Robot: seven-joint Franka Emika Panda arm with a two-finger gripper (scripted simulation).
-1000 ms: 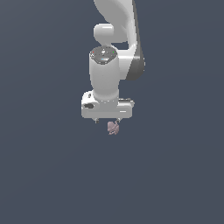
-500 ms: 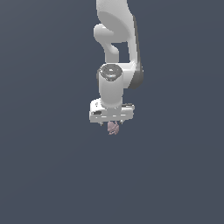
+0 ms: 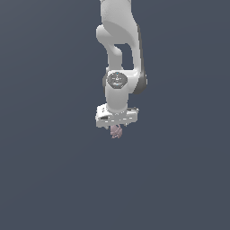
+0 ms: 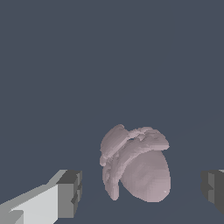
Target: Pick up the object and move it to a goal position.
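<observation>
Gripper (image 3: 116,130) spread wide around the pink lump (image 4: 134,168), fingers (image 4: 70,192) clear on both sides, not touching, arm (image 3: 120,54) upright above.

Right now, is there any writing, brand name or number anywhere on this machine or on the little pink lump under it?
None can be read. The white arm, the pincer and the pink lump show plain surfaces in both views. The round cap on the arm's joint bears faint marks, too small to read.
</observation>
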